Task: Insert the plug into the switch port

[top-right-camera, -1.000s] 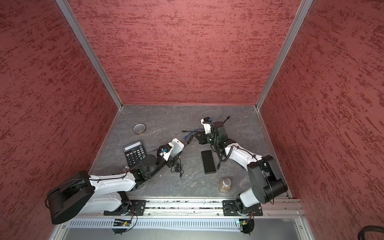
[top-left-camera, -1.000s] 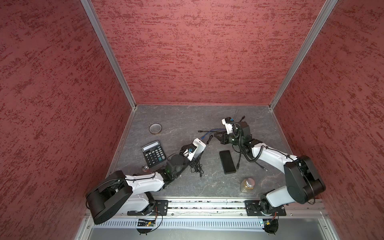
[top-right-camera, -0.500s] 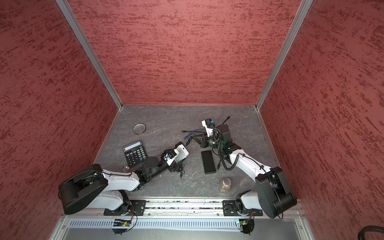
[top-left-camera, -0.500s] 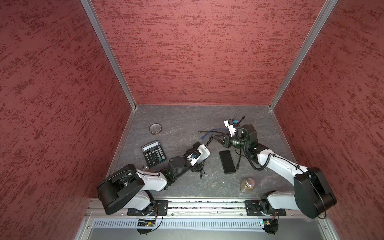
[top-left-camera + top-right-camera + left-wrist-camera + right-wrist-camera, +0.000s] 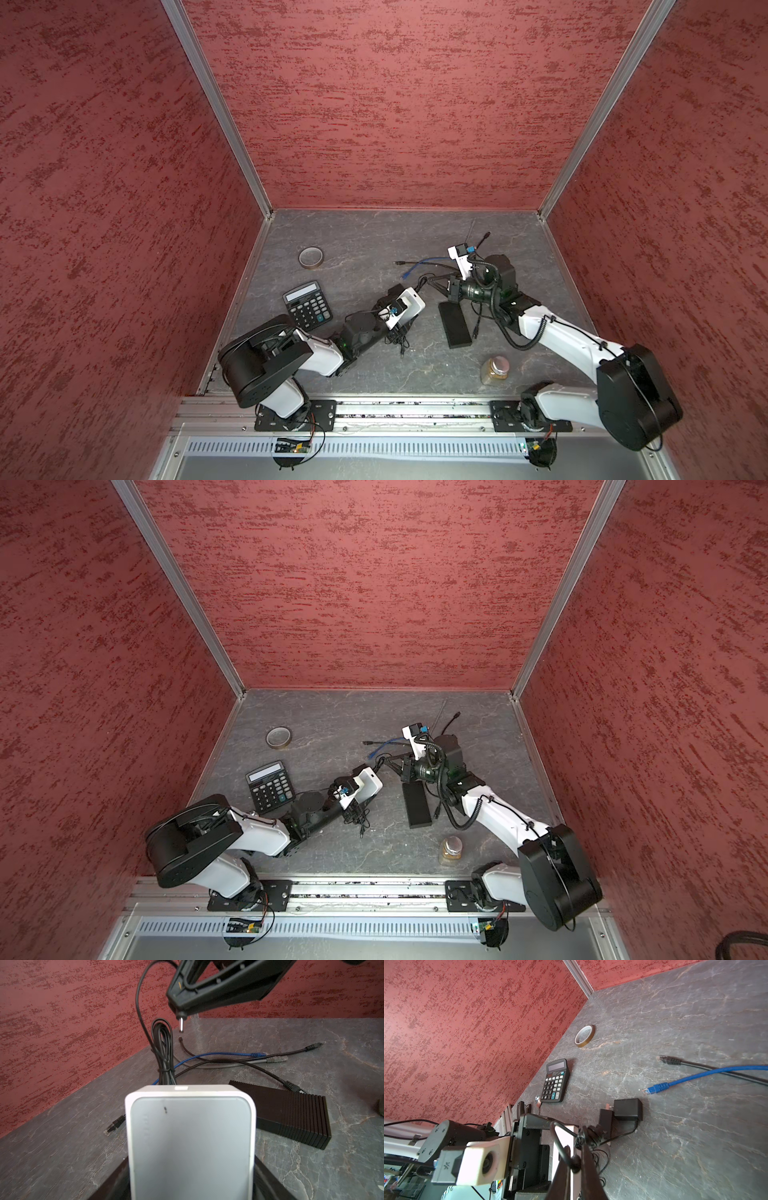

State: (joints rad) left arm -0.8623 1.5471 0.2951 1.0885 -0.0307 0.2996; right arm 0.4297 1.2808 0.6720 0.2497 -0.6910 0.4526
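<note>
While the left jaws grasp the white network switch (image 5: 409, 305) by its sides and hold it off the tabletop (image 5: 353, 249) in both top views, the right jaws stand clenched just beyond its far corner. The plug itself is too small to make out here. The gap between the two looks short, so I judge this to be the final approach: keep the switch steady and let only the right jaws travel.

In the left wrist view the barrel plug (image 5: 181, 1024) sticks out of the clenched right jaws. Its metal pin points down, beyond the switch's far edge and not touching it. The port is not visible from here. The pin should be turned onto the port's axis before any push, then driven straight with no side load. The coiled cord (image 5: 165, 1072) needs slack.

In the right wrist view the plug's black body sits pinched between the right jaws with the switch's white face close behind it. The power adapter (image 5: 628, 1109) lies on the tabletop beyond.
</note>
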